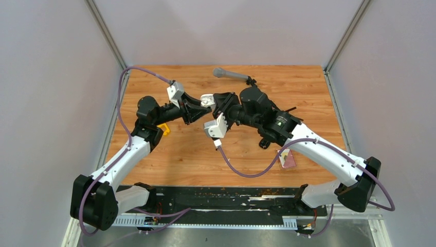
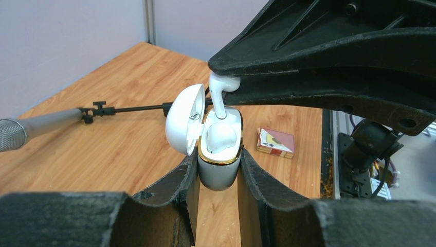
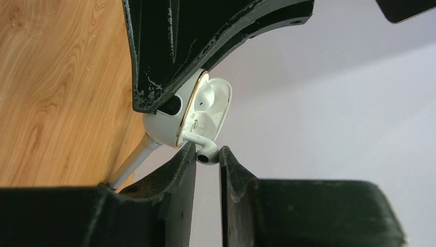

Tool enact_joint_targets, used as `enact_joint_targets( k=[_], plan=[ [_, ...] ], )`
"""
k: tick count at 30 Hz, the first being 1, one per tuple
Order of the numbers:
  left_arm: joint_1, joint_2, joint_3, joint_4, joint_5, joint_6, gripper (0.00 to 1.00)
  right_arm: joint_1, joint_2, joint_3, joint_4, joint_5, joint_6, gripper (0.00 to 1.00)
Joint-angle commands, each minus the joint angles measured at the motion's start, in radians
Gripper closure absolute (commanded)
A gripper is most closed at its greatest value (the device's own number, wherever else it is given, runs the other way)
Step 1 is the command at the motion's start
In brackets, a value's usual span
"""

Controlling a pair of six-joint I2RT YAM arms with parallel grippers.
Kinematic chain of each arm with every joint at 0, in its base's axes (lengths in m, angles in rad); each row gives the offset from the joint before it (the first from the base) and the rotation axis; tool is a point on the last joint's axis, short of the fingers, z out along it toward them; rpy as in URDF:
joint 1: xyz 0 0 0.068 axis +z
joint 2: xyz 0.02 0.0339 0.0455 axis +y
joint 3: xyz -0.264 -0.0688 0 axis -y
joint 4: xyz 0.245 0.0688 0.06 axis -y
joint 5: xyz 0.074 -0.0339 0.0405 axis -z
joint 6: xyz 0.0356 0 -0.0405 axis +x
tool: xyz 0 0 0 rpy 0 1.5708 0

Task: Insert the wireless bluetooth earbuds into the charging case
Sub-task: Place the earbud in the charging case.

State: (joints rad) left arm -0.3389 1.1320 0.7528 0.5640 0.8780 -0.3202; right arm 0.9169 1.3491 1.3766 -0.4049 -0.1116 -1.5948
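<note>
Above the tabletop [image 1: 195,164], toward its far edge, your left gripper [image 1: 199,109] is clamped on the white charging case [image 2: 219,172], lid swung open. Your right gripper [image 3: 208,163] pinches a white earbud [image 2: 219,98], its stem entering the socket but not seated. Risk: a slight tilt jams the stem on the gold rim, and pushing on could twist the case or flick the earbud loose.

Nothing legible is showing: a small dark mark [image 2: 196,116] inside the charging case [image 2: 219,174] lid [image 2: 181,121] is appearing too blurred to read.
</note>
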Motion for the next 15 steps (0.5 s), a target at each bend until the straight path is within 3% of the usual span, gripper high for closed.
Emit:
enact_joint_targets(
  k=[1,7,15],
  plan=[
    [-0.003,-0.01,0.028,0.068,-0.013,0.006,1.0,0.01,-0.051,-0.05,-0.01,-0.033,-0.092,0.85],
    [-0.003,-0.01,0.025,0.076,-0.02,0.004,1.0,0.013,-0.089,-0.12,0.058,-0.052,-0.157,0.77],
    [-0.003,-0.014,0.019,0.076,-0.022,0.009,1.0,0.014,-0.085,-0.107,0.028,-0.042,-0.16,0.63]
  ],
)
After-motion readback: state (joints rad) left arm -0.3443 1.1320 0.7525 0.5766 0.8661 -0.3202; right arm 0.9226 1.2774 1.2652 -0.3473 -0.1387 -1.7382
